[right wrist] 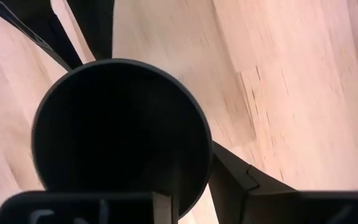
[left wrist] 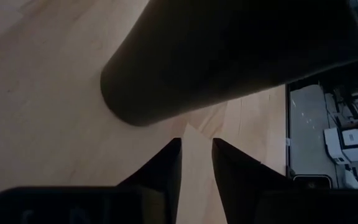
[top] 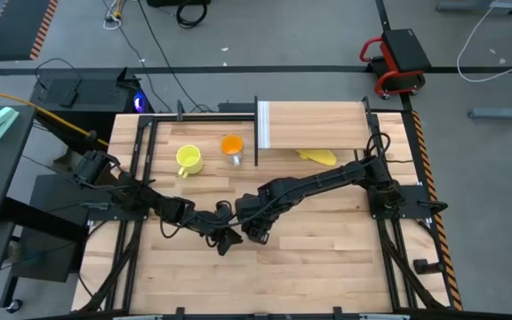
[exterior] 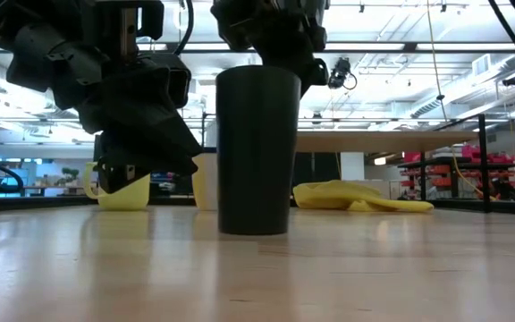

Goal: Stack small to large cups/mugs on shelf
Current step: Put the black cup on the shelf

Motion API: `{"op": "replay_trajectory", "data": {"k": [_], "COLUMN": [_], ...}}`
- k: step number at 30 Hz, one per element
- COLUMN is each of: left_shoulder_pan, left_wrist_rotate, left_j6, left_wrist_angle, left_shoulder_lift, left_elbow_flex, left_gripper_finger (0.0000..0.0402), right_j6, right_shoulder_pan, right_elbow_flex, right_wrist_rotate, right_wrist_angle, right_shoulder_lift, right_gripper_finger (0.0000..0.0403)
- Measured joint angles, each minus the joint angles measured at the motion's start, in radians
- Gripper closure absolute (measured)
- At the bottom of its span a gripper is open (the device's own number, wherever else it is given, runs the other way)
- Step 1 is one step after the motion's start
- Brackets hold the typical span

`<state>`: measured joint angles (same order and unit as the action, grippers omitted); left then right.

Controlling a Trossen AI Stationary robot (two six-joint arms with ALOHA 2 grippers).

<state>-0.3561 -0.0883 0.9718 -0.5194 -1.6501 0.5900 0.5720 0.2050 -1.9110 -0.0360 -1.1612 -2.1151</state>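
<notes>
low view alone shows black cup (exterior: 256, 148) upright

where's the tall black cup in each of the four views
High view: mostly hidden under the two grippers meeting at the table's front centre; I cannot pick it out.
Low view: black cup upright at centre, on the wooden tabletop.
Left wrist view: its dark side fills the upper part.
Right wrist view: seen from above, open mouth at left.
Shared landmark: the wooden tabletop, in all four.
</notes>
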Motion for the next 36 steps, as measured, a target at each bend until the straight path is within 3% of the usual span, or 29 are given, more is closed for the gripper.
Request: {"op": "replay_trajectory", "data": {"k": [9,17,26,36], "left_shoulder_pan": [0.0,0.0,0.0,0.013], "left_wrist_rotate": [0.0,0.0,0.0,0.0], "left_j6": [0.005,0.011,0.011,0.011], "left_wrist_angle": [0.0,-0.003,-0.002,-0.004], "left_shoulder_lift": [0.0,0.0,0.0,0.0], "left_elbow_flex": [0.0,-0.001,-0.001,-0.001], "left_gripper_finger": [0.0315,0.0315,0.0324,0.0322], "right_j6": [-0.022,-0.03,0.035,0.08], "right_shoulder_pan": [0.0,-0.007,-0.059,-0.231], "right_elbow_flex": [0.0,0.0,0.0,0.007], "right_wrist_rotate": [0.002,0.0,-0.065,-0.146], "right_wrist_angle": [-0.032,-0.159,-0.421,-0.41], "right_shoulder_lift": [0.017,0.085,0.29,0.545], "right_gripper_finger": [0.0393,0.0396,0.0399,0.04]}}
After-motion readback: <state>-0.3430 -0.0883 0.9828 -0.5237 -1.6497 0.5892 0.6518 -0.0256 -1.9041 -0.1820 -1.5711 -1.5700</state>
